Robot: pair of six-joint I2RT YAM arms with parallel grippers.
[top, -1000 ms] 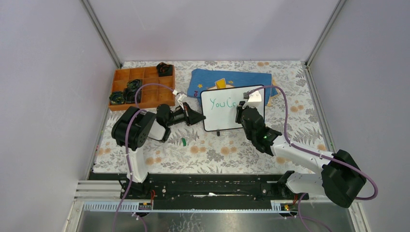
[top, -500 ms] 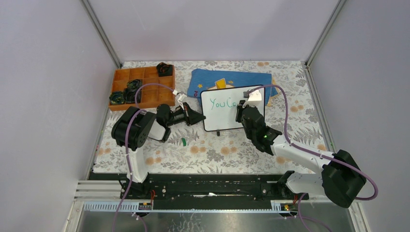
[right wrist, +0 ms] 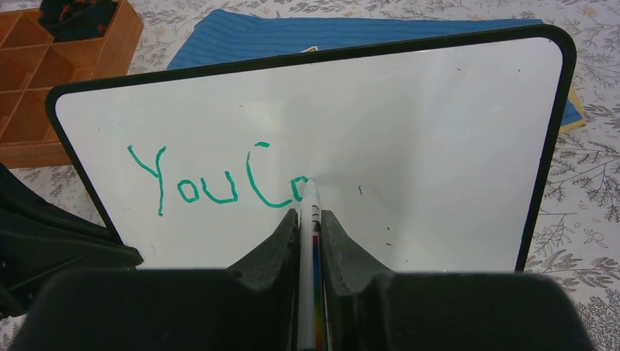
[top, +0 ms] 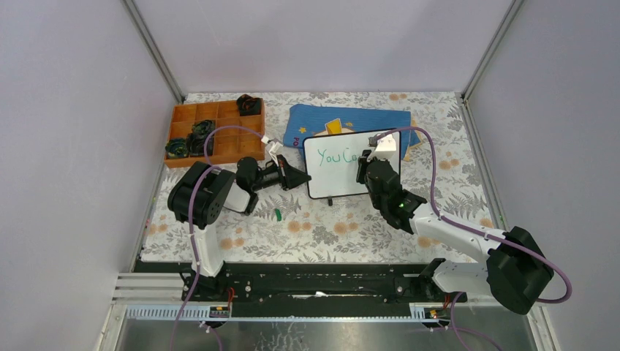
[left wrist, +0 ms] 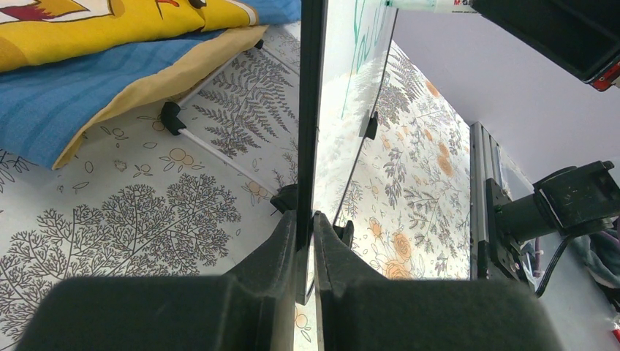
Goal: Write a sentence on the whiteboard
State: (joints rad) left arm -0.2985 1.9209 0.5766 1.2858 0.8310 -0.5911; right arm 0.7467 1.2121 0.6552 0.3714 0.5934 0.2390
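I am partway through the writing step. The whiteboard (top: 333, 183) sits propped at a tilt near the middle of the surface (top: 329, 230), with a blue cloth (top: 351, 117) just behind it. My left gripper (left wrist: 305, 219) is clamped on the board's left rim, steadying it. My right gripper (right wrist: 311, 216) is closed on a marker (right wrist: 310, 196), and the marker's tip touches the board. The sentence (right wrist: 212, 183) so far reads "You C" in green. After it comes a rounded stroke that I take to be the start of an "a", though the tip partly hides it. As I judge it, the next move calls for closing that letter and adding an "n" with light, even pressure while the left grip holds the board firm. The remaining words can go on along the same line.
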